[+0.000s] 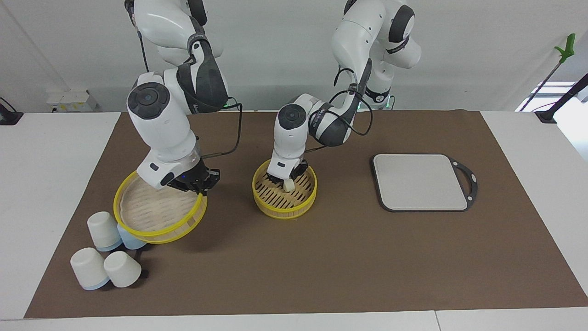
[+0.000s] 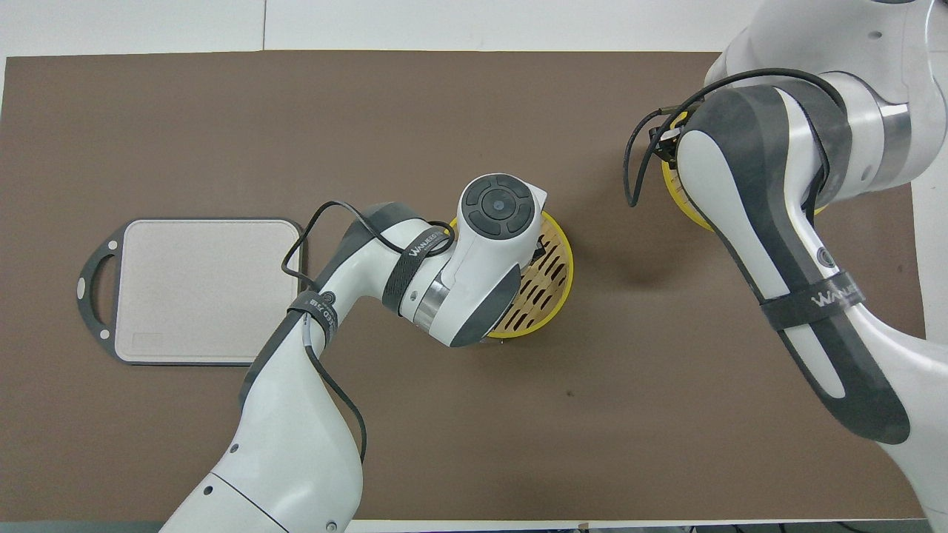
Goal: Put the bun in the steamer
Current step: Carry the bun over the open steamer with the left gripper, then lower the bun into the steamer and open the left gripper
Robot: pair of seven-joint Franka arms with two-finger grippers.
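One steamer tier (image 1: 285,202) with a yellow rim stands in the middle of the brown mat; it also shows in the overhead view (image 2: 552,274). My left gripper (image 1: 287,183) reaches down into it, opening around the small cream-white bun (image 1: 289,185), which is at the slatted floor. In the overhead view the left wrist hides the bun. My right gripper (image 1: 198,187) is shut on the rim of the second steamer tier (image 1: 156,211). It holds that tier tilted and raised toward the right arm's end of the table. Only a bit of its yellow rim (image 2: 685,203) shows from overhead.
Three white upturned cups (image 1: 103,230) with blue bases stand beside and partly under the raised tier. A grey square board (image 1: 420,181) with a dark handle lies toward the left arm's end; it also shows in the overhead view (image 2: 207,289).
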